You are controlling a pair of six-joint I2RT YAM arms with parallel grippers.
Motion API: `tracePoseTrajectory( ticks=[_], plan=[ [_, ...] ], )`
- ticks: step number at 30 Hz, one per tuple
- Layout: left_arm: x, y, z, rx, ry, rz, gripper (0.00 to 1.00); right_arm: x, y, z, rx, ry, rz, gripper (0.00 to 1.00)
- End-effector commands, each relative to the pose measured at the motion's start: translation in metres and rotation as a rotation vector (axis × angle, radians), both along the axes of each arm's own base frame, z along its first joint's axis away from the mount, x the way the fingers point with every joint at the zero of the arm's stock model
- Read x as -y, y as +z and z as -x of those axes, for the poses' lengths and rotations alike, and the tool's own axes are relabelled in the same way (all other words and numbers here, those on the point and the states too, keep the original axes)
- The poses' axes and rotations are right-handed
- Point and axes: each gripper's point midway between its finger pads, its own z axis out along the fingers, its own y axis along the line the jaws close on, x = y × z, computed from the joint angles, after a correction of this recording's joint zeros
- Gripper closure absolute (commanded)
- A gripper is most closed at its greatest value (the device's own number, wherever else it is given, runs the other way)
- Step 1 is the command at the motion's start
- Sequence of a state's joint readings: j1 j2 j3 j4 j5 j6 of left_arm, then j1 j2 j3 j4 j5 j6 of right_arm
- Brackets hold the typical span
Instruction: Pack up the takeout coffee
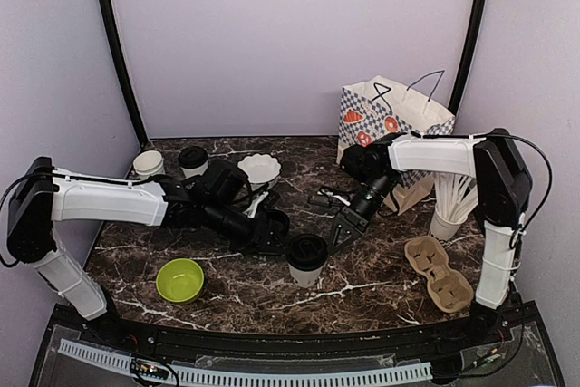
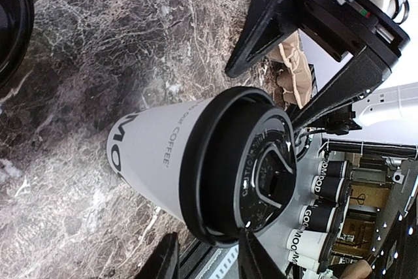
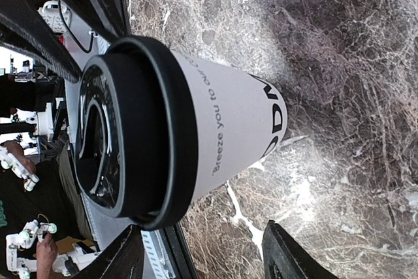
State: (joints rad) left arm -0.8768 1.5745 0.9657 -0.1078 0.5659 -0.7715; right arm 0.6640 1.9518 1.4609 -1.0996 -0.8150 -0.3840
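Nearest, a glossy green bowl (image 1: 179, 280) sits left of the cup (image 1: 306, 260): white tapered paper, round black lid, upright on the marble table (image 1: 227, 292). Only the wrist views show its black lettering. Left gripper (image 1: 279, 231) and right gripper (image 1: 343, 240) flank it, both spread, pinching nothing. Beyond, a paper bag (image 1: 390, 124).

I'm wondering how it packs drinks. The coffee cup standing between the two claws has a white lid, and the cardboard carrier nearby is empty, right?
The lid on the coffee cup is black, not white; the top view shows it. The cup does stand between the left gripper and right gripper, and the cardboard carrier is empty.
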Motion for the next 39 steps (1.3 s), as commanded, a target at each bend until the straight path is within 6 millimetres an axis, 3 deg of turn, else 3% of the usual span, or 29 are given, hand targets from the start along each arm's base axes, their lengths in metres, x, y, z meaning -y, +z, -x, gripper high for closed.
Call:
tracePoseTrajectory(
  ticks=[1, 8, 15, 19, 25, 28, 31, 36, 39],
  plan=[
    [-0.001, -0.008, 0.004, -0.021, -0.017, -0.003, 0.69, -0.01, 0.006, -0.003, -0.023, 0.004, -0.04, 0.38],
    [-0.006, -0.024, 0.005, -0.039, -0.022, -0.062, 0.71, -0.012, -0.001, -0.005, -0.043, -0.005, -0.027, 0.38],
    [-0.021, -0.057, 0.004, -0.055, -0.029, -0.227, 0.7, -0.009, -0.02, -0.007, -0.055, -0.029, 0.028, 0.4],
    [-0.035, -0.076, 0.002, -0.036, -0.028, -0.323, 0.7, -0.005, -0.041, -0.009, -0.063, -0.052, 0.092, 0.41],
    [-0.052, -0.11, 0.006, -0.076, -0.034, -0.454, 0.7, 0.011, -0.09, -0.007, -0.047, -0.081, 0.275, 0.43],
    [-0.055, -0.118, 0.008, -0.091, -0.038, -0.477, 0.71, 0.014, -0.098, -0.004, -0.063, -0.073, 0.298, 0.44],
    [-0.047, -0.105, 0.0, -0.038, -0.044, -0.444, 0.72, 0.007, -0.083, -0.004, -0.058, -0.05, 0.247, 0.45],
    [-0.013, -0.044, -0.016, 0.135, -0.098, -0.286, 0.67, -0.011, -0.031, -0.002, -0.047, -0.008, 0.073, 0.41],
    [0.002, -0.008, -0.023, 0.211, -0.096, -0.193, 0.64, -0.013, -0.011, 0.003, -0.051, 0.009, 0.015, 0.37]
  ],
)
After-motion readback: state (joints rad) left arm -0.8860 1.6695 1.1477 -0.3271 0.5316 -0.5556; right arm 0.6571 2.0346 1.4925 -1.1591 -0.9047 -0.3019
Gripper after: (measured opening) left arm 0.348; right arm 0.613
